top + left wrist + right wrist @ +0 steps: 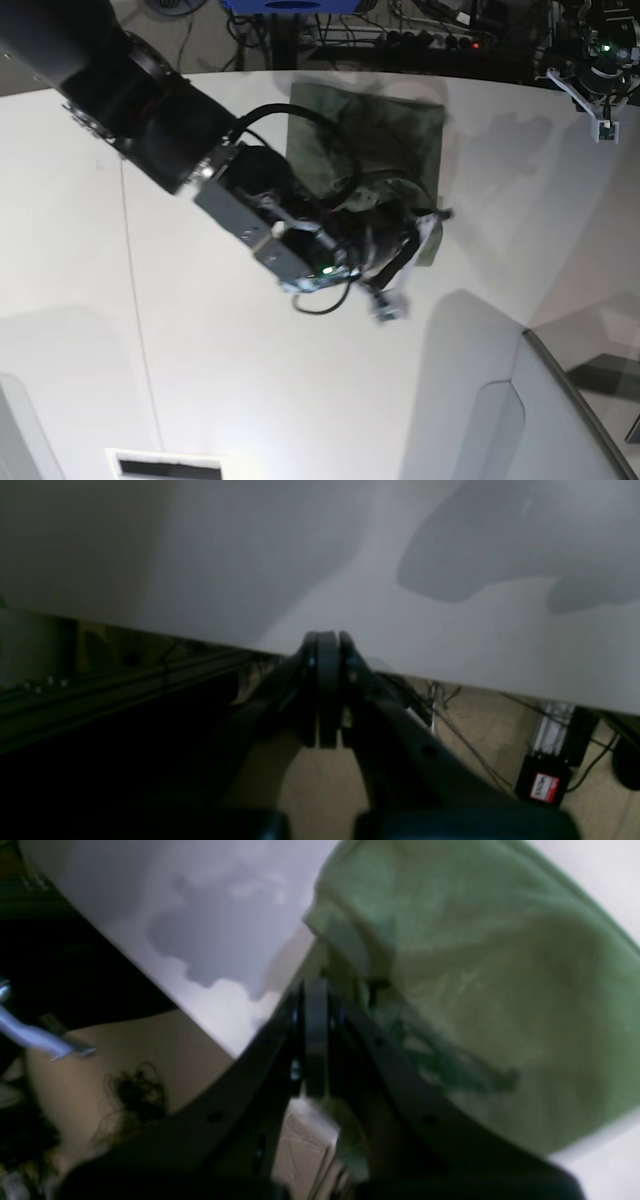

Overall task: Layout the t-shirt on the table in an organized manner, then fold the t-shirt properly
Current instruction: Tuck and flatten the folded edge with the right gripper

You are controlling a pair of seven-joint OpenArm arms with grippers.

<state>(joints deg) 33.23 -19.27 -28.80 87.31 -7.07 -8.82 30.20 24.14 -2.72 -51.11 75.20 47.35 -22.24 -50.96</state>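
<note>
The olive-green t-shirt (365, 130) lies as a rough rectangle near the far edge of the white table (200, 380). My right gripper (405, 235) is at the shirt's near right corner. In the right wrist view its fingers (315, 1005) are pressed together with the shirt (500, 990) bunched around them and a fold raised off the table (220, 915). My left arm (597, 60) is at the far right, away from the shirt. Its gripper (327, 640) is shut and empty above the table's edge (400, 665).
A grey raised panel (540, 420) stands at the near right of the table. A thin dark seam (130, 280) runs down the left part. Cables and a black box (542, 780) lie on the floor beyond the table edge.
</note>
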